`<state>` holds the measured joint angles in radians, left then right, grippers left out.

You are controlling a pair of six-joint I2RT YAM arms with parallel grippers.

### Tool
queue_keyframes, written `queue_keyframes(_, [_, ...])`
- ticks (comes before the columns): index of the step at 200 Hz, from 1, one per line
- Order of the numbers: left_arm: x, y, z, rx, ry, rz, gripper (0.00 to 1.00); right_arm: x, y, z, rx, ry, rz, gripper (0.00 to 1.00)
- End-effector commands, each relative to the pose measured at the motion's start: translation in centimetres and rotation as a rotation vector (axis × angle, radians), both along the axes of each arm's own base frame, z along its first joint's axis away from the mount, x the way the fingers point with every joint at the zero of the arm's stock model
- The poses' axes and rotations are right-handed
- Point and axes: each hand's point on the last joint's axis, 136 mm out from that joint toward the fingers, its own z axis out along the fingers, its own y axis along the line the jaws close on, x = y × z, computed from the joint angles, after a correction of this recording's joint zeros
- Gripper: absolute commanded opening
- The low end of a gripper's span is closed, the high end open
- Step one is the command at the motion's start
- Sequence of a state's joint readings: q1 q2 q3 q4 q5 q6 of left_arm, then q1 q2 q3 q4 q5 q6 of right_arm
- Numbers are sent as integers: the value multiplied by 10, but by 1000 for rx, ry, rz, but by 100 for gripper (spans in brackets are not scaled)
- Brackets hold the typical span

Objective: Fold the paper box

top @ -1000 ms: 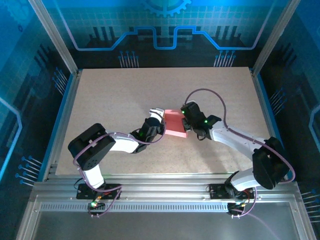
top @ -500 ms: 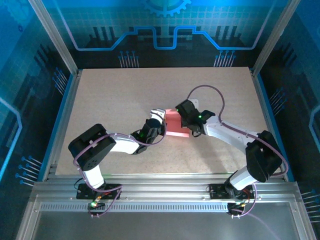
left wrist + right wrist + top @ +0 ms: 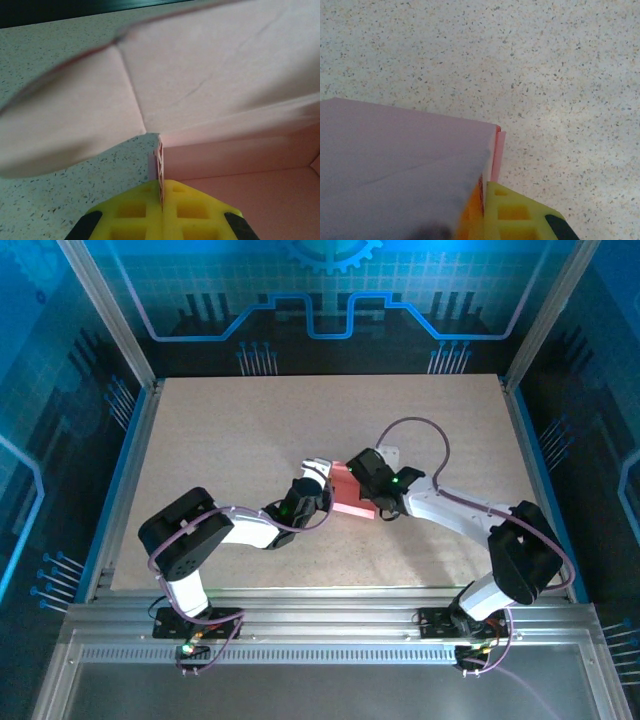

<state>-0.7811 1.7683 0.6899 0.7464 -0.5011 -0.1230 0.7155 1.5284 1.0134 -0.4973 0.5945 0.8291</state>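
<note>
The paper box (image 3: 345,498) lies on the worktop (image 3: 250,420) about midway between its left and right edges and a little nearer the near edge than the far one. From above it reads as a pink, partly formed shape with both arms meeting over it.

The left pincer (image 3: 322,480) reaches in from the near-left corner side and sits at the box's left edge. In the left wrist view its yellow fingers (image 3: 130,210) are pressed together, with a thin upright strip of pink card caught between them, so the left pincer (image 3: 161,192) is clamped on the paper box (image 3: 215,65). Beyond the fingertips a broad pink panel slopes away, and a rounded flap (image 3: 65,130) spreads to the left over the speckled worktop (image 3: 50,50); the flap is blurred. To the right of the fingers a low pink wall stands along the box's floor.

The right pincer (image 3: 356,478) comes in from the near-right corner side and rests on the box's right part, close to the left one. In the right wrist view the right pincer (image 3: 482,200) is together on a thin pink card edge. A large pink panel of the paper box (image 3: 395,160) covers most of its left finger, and the yellow right finger (image 3: 520,215) shows plainly. A narrow pink strip stands just beyond the fingertips, with bare worktop (image 3: 545,60) past it.
</note>
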Motion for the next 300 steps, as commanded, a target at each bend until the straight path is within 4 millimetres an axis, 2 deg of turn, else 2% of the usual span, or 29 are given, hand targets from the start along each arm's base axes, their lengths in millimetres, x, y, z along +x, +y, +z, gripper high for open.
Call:
queue_keyframes(1, [-8,-10,-9,17,9,-54,0,-10,13,-8,67,13,-6,0])
queue_keyframes(59, [-13,-8,-17,4,20,-48,0,-26,16,-16,55,-59,-24,0])
queue_keyframes(63, [-14,-8,-18,4,21,-49,0,-32,11,-24,40,-48,-24,0])
queue_keyframes(102, [-18,-10,-25,1,25,-46,0,-45,12,-33,10,-62,-32,0])
queue_keyframes(112, [-19,-10,-26,2,26,-47,0,-48,15,-34,-5,-69,-24,8])
queue_keyframes(128, [-20,-8,-26,6,21,-41,0,-50,20,-32,-16,-81,4,25])
queue_keyframes(145, [-20,-6,-27,18,17,-35,0,-51,23,-27,-20,-108,21,33])
queue_keyframes(202, [-19,-3,-28,45,6,-24,0,-61,21,-20,-31,-138,73,75])
queue_keyframes(236, [-18,-3,-29,54,5,-26,0,-76,20,-19,21,-129,110,85])
queue_keyframes(278, [-17,-4,-31,56,11,-25,0,-98,28,-26,95,-124,192,87])
queue_keyframes(300, [-17,-3,-30,54,9,-25,0,-108,27,-19,95,-162,211,88])
